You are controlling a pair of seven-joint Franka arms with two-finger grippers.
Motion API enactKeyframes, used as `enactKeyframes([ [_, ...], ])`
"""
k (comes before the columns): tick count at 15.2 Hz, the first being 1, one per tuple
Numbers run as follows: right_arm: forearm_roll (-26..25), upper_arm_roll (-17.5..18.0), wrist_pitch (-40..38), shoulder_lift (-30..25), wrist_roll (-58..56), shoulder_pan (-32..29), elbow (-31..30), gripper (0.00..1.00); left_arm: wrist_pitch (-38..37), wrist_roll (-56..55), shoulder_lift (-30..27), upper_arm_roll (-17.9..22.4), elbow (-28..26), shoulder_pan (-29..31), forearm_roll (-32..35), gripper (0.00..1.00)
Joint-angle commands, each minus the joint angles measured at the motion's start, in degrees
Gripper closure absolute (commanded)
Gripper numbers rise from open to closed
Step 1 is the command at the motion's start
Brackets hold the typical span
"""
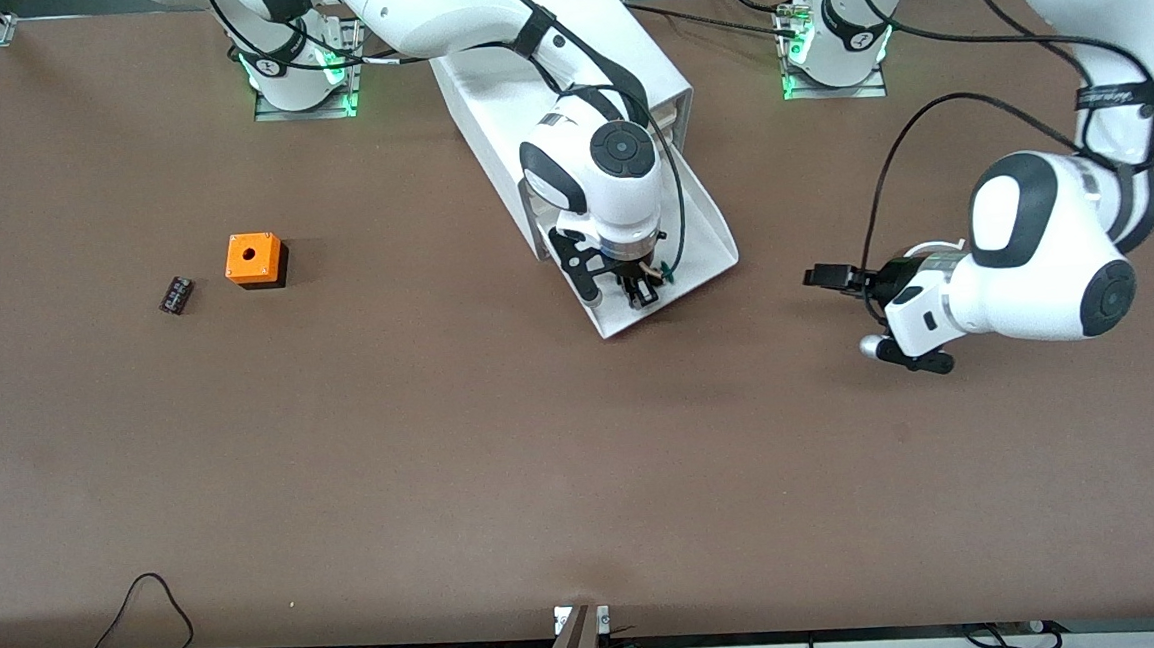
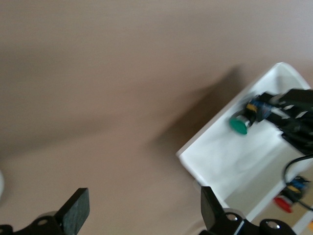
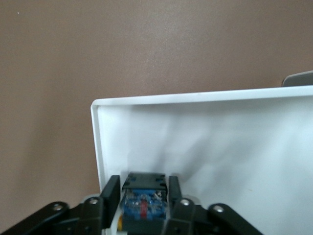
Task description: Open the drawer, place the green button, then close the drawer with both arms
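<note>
Drawer (image 1: 701, 226) open; right gripper (image 1: 643, 285) fingers narrowly flank button (image 2: 240, 125) inside it; left gripper (image 1: 828, 279) fingers wide.

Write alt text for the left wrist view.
The right hand is letting go of the green-capped button over the open white drawer, which juts onto the brown table. The left hand is in the foreground with its fingers spread wide, holding nothing.

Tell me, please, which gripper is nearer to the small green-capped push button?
Right. The right gripper has the green-capped push button between its fingers over the pulled-out white drawer; the left gripper moves open beside that drawer, above the table.
</note>
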Motion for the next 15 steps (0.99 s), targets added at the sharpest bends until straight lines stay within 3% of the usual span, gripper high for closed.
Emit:
enactKeyframes([
  [1, -0.8, -0.5, -0.6, 0.5, 1.6, 0.1, 2.0, 0.0, -7.6, -5.9, -0.2, -0.9, 8.6, -0.8, 10.6, 0.0],
  [5, -0.8, -0.7, -1.8, 0.1, 0.9, -1.8, 5.2, 0.0, -10.2, -5.8, -4.4, -0.9, 12.5, -0.9, 20.9, 0.0],
  [9, -0.6, -0.4, -5.0, -0.7, -4.8, -5.1, 9.0, 0.0, -7.9, -5.3, -9.4, -0.2, 11.3, 0.2, 20.6, 0.0],
  [10, -0.3, 0.0, -6.0, -1.3, -6.9, -6.5, 9.5, 0.0, -4.2, -6.0, -12.2, 0.1, 8.8, 0.1, 21.0, 0.0],
  [12, 0.1, 0.2, -8.0, -2.9, -12.1, -9.0, 9.6, 0.0, 9.7, -6.1, -18.4, 0.4, -1.7, 0.3, 20.9, 0.0],
  [13, 0.9, 0.2, -8.9, -3.6, -15.9, -10.0, 9.6, 0.0, 12.4, -6.3, -20.3, 0.8, -4.8, 0.3, 20.8, 0.0],
  [15, 3.0, 0.2, -11.6, -5.0, -24.3, -13.0, 9.6, 0.0, 9.3, -7.4, -20.1, 0.8, -4.9, 0.4, 20.7, 0.0],
])
